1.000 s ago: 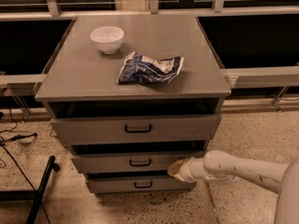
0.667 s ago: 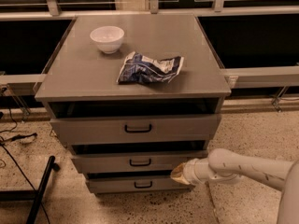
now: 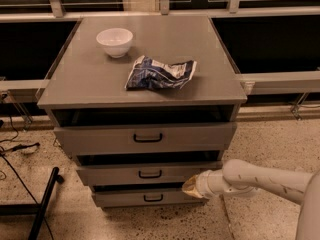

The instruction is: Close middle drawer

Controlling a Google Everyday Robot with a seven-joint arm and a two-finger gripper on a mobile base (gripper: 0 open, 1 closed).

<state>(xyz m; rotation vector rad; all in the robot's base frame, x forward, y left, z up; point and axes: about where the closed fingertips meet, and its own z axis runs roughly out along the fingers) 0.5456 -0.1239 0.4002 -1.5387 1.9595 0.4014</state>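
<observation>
Far off to the left of the gripper, a black stand leg slants across the speckled floor. Up and to the left, on the smooth grey cabinet top, sit a round white bowl and a crumpled blue and white snack bag. Below the top, the top drawer juts out with its black bar handle. Under it, the middle drawer stands partly open, with a dark gap above its flat grey front. Its long axis runs left to right, and its small black handle is well left of the gripper. The bottom drawer is lower and left. The gripper, amber at the tip, is at the right end of the middle drawer's front, by its lower corner. I cannot tell whether it is touching or just beside it, but its jaws are half open. The white tubular arm reaches in from the right. I judge the push must go straight back into the cabinet.
</observation>
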